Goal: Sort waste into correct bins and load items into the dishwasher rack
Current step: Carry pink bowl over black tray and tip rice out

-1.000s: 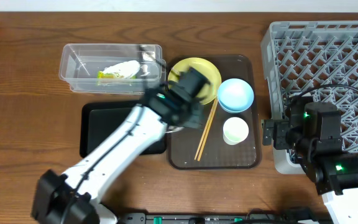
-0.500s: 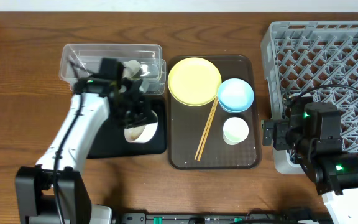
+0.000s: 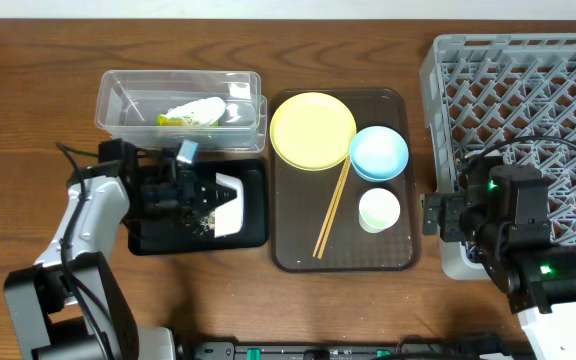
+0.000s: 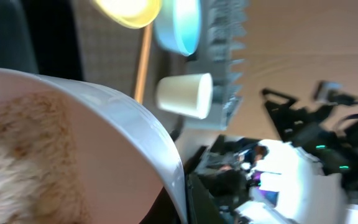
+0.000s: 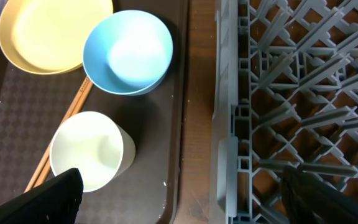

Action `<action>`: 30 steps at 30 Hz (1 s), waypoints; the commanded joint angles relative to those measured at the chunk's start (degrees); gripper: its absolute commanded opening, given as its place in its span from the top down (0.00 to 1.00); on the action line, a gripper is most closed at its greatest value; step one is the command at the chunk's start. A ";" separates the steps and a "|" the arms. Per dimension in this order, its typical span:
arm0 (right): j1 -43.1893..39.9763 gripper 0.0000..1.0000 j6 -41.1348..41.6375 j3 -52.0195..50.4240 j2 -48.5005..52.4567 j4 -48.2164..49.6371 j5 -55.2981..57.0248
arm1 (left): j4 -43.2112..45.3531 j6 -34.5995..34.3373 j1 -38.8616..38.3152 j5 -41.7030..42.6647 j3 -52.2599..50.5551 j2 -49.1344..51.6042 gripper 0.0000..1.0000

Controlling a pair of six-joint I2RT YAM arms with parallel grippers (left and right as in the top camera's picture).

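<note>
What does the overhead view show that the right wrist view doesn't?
Only overhead: the clear tub holding wrapper and tissue, the black tray, and the left hand holding the white bowl tilted over it. Both: the right hand with fingers spread, yellow plate, blue bowl, white cup, chopsticks, brown tray, rack.

Wooden table (image 3: 28, 100), dark brown grain. Clear tub (image 3: 104, 100) at back left. Black tray (image 3: 258, 228) just in front of tub. Brown tray (image 3: 298, 222) at centre, just beside both. Grey rack (image 3: 528, 70) at right, strip of bare wood between it and brown tray.
</note>
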 commanded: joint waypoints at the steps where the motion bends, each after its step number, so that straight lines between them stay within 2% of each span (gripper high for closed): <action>1: -0.09 0.02 -0.74 1.05 -0.20 -0.39 -0.24 | 0.37 -1.05 1.40 8.50 -0.31 0.02 0.94; 9: -0.09 0.01 -0.74 1.05 -0.20 -0.68 -0.24 | 3.04 -14.62 4.00 9.16 -0.31 0.02 0.94; 16: -0.09 0.01 -0.74 1.05 -0.20 -0.79 -0.24 | 4.76 -22.49 6.97 13.81 -0.31 0.02 0.94; 30: -0.09 0.01 -0.74 1.05 -0.20 -0.79 -0.24 | 5.46 -23.80 9.55 15.56 -0.28 0.02 0.94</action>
